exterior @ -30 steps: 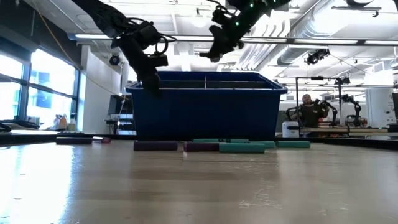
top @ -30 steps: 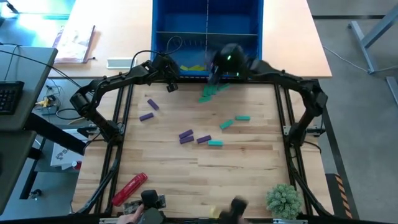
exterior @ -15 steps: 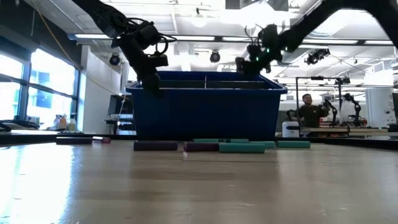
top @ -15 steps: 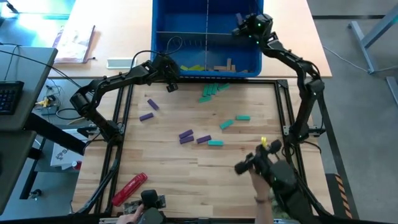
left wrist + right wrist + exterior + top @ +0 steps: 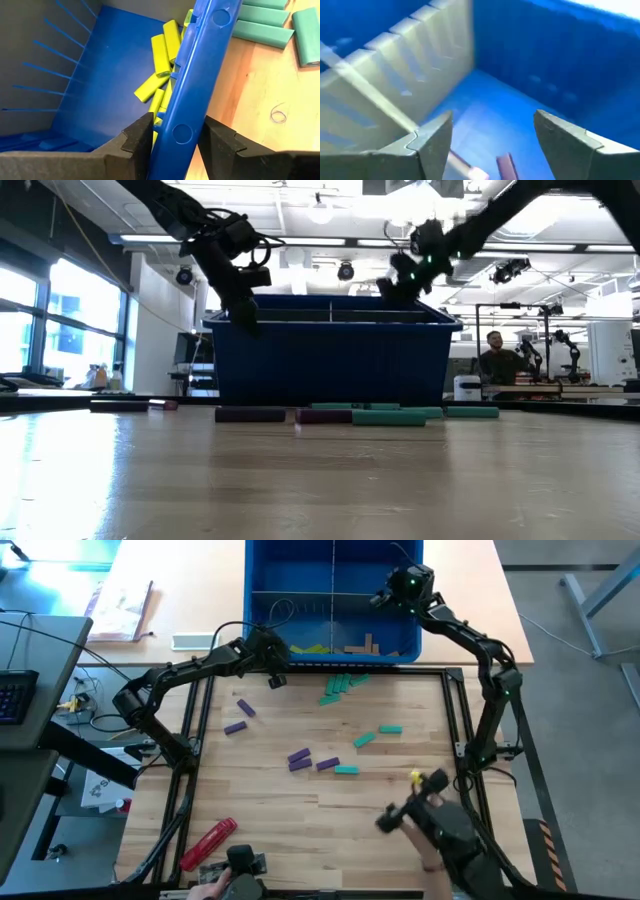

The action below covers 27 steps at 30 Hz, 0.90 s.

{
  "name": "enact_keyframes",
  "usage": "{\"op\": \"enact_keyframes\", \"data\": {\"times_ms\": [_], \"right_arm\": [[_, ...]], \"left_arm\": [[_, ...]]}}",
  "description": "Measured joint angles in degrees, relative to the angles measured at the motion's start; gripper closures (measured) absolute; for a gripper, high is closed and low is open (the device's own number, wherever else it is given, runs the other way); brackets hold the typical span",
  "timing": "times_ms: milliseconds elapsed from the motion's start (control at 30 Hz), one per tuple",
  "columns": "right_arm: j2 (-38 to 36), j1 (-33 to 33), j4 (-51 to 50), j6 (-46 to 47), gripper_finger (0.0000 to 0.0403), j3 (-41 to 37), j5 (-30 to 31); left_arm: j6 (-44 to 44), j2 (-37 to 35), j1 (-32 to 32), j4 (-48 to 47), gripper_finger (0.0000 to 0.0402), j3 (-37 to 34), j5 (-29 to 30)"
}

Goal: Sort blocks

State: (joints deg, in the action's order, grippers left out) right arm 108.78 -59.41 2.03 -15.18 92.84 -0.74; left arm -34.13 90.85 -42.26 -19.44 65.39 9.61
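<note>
A: Looking down on the tabletop, what do the blocks look like?

B: Short flat bars. Teal blocks lie bunched just before the blue bin, with more teal and some purple blocks scattered mid-table. Lime blocks are heaped in the bin's near left compartment, tan blocks in the near right one.

A: And the left gripper?

B: At the bin's front wall, its jaws straddling the blue rim and pressed on both faces.

A: The right gripper?

B: Over the bin's far right compartment, jaws spread wide, nothing between them. A purple block lies on the blue floor below.
</note>
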Motion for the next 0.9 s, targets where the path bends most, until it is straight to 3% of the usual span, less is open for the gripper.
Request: {"op": "enact_keyframes", "data": {"times_ms": [133,267,433,700,900], "right_arm": [[-5.24,5.55,-8.80,-7.25,0.0135,0.07,-3.62],[-9.35,15.30,-22.07,-13.79,0.0133,0.07,-6.90],[-9.36,28.49,-33.63,-13.90,0.0133,0.09,-8.35],[-1.19,45.65,-32.85,-7.52,0.0132,0.09,-9.39],[8.76,51.54,-28.77,-7.35,0.0132,0.09,-9.34]], "left_arm": [[0.42,0.02,-0.02,0.15,0.0277,0.00,0.16],[0.53,0.05,-0.02,0.83,0.0277,-0.07,0.72],[-0.74,0.07,-0.03,1.63,0.0277,-0.10,0.99],[-0.52,0.17,-0.04,2.07,0.0277,-0.13,0.16],[-0.68,0.17,-0.04,2.19,0.0277,-0.11,0.54]]}}
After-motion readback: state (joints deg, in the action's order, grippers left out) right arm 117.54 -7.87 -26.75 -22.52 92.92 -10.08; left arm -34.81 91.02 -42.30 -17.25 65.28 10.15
